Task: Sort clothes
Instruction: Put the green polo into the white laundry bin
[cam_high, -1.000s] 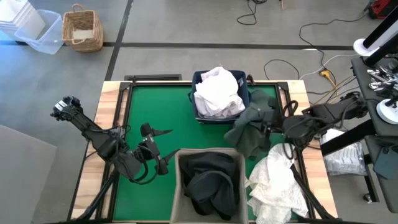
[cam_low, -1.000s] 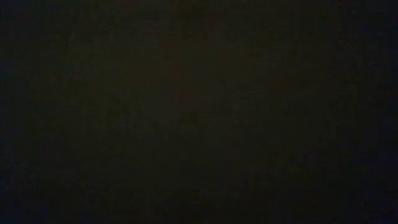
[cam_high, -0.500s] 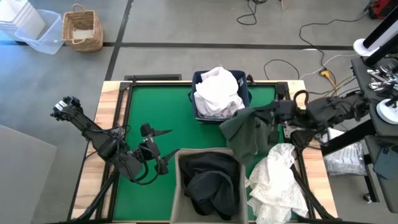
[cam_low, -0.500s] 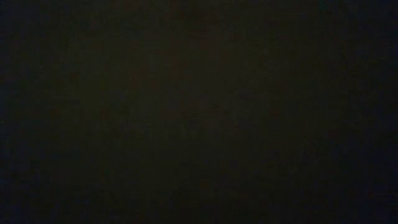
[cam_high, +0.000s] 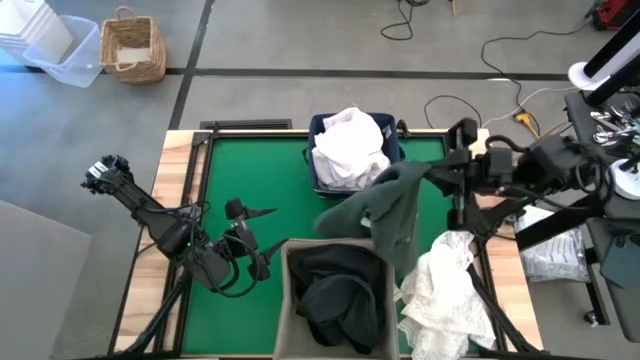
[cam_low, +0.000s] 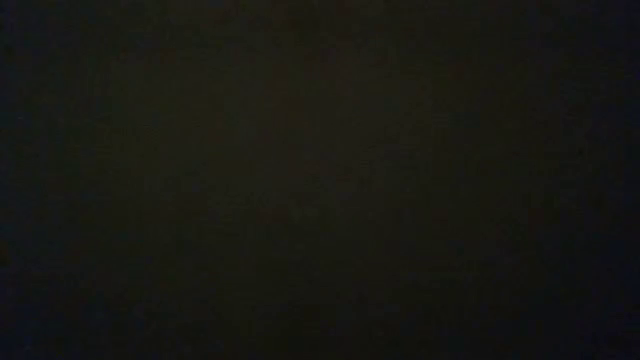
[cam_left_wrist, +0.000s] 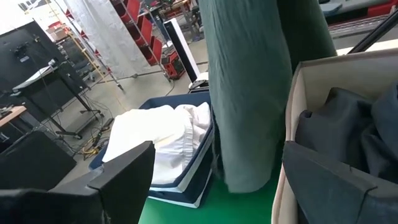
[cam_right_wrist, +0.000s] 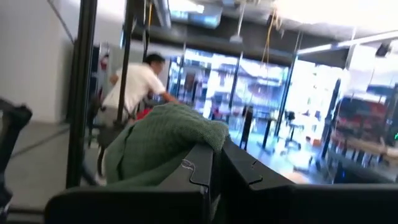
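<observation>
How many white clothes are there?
2 that show. One white garment is piled in the navy bin; another white garment lies on the table's right edge. More may be hidden underneath.

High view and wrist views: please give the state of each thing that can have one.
Dark green garment: lifted, hanging from the right gripper.
Right gripper: shut on the garment.
Left gripper: open, empty, high over the green mat.
Navy bin: filled with white clothes.
Beige bin: holds dark clothes.
White garment: crumpled on the table, unsorted.
</observation>
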